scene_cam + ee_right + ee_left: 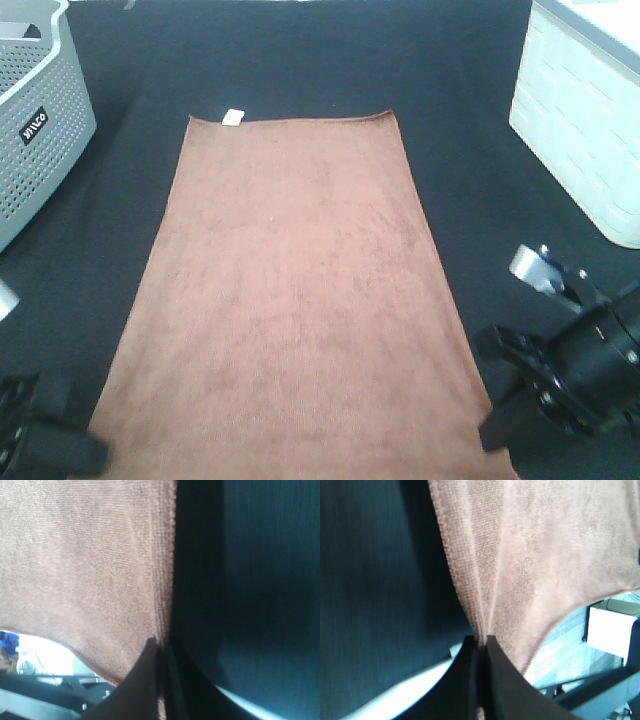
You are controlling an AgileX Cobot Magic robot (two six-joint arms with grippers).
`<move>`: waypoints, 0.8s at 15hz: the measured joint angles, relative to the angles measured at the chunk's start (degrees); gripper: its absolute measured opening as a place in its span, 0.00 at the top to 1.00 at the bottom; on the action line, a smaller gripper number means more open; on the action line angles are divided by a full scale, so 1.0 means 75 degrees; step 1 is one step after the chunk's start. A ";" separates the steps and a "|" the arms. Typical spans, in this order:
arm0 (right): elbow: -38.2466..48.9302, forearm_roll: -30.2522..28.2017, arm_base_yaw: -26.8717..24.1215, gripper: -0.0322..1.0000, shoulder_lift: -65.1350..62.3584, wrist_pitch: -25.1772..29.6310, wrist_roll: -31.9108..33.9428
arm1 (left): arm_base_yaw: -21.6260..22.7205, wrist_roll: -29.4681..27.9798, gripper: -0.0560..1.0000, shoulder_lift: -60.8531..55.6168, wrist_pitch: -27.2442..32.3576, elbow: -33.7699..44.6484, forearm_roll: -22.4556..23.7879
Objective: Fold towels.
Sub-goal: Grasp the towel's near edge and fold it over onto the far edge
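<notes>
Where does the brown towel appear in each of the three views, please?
Exterior high: towel spread lengthwise across the centre.
Left wrist: fills the upper right, its edge pinched in the left pincer.
Right wrist: fills the upper left, its edge pinched in the right pincer.
Shared landmark: black tabletop.

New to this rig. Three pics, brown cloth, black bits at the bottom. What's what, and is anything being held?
It is a two-armed robot. The wide picture comes from a camera mounted high, looking down at a black table. A reddish-brown towel lies flat on it, white tag at the far edge. A grey basket and a white bin sit at the far corners. The other two pictures come from cameras on each wrist. The left tool and right tool are each shut on a near corner of the towel.
</notes>
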 joint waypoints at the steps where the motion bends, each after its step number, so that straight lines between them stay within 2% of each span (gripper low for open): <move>1: 0.0229 0.0000 0.0000 0.97 -0.0199 0.0000 0.0000 | 0.0000 -0.0023 0.95 -0.0222 0.0000 0.0298 0.0015; 4: 0.0367 -0.0046 0.0000 0.97 -0.0527 0.0008 -0.0008 | 0.0000 -0.0031 0.95 -0.0512 0.0000 0.0527 0.0061; 6: -0.0138 -0.0061 0.0000 0.97 -0.0642 0.0015 -0.0008 | 0.0000 -0.0031 0.95 -0.0519 0.0000 0.0244 -0.0008; 8: -0.1039 -0.0229 0.0000 0.97 -0.0504 0.0107 0.0076 | 0.0000 -0.0084 0.95 -0.0504 -0.0367 -0.0481 -0.0015; 9: -0.1879 -0.0435 0.0000 0.97 -0.0237 0.0244 0.0306 | 0.0000 -0.0298 0.95 -0.0443 -0.0779 -0.1123 0.0046; 12: -0.3866 -0.1199 0.0000 0.97 0.0642 0.0611 0.0940 | 0.0000 -0.0596 0.95 0.0298 -0.0940 -0.2842 0.0328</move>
